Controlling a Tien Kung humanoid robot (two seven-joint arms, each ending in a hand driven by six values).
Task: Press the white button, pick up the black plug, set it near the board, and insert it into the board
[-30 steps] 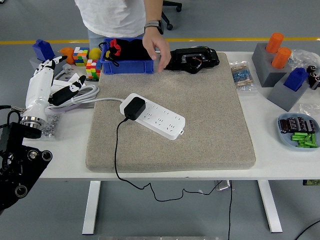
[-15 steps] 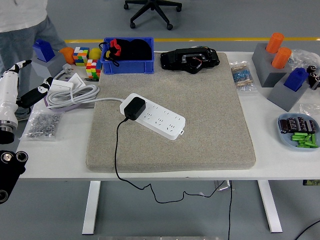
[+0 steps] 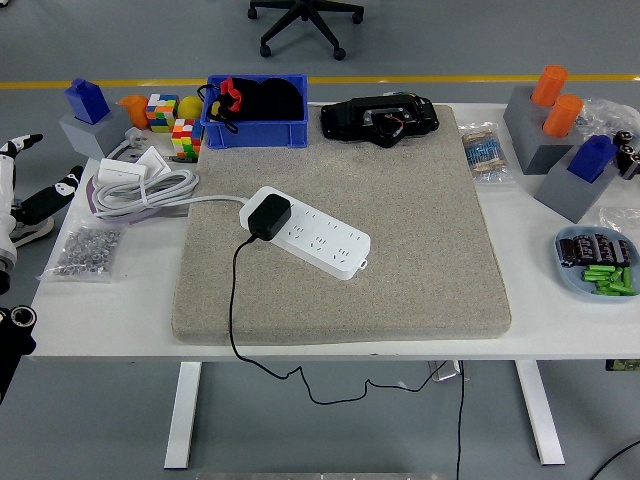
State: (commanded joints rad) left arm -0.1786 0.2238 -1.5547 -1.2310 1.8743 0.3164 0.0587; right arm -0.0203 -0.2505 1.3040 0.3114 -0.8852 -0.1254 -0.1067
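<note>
A white power strip [image 3: 310, 232] lies at an angle on the grey felt mat [image 3: 400, 250]. The black plug [image 3: 268, 217] sits pushed into the strip's left end, and its black cable runs down over the mat's front edge. My left hand [image 3: 20, 190], white with black fingertips, is at the far left edge beyond the table, fingers spread and holding nothing. It is well apart from the strip. My right arm does not appear.
A coiled white cable with adapters [image 3: 140, 185] and a bag of small parts [image 3: 85, 250] lie left of the mat. A blue bin [image 3: 255, 110], colour cubes [image 3: 170, 120] and a black device [image 3: 380, 120] line the back. Grey blocks [image 3: 560, 140] and a tray [image 3: 598, 262] stand at the right.
The person at the far side has left the view. My left hand has drawn back leftward off the table toward the picture's edge.
</note>
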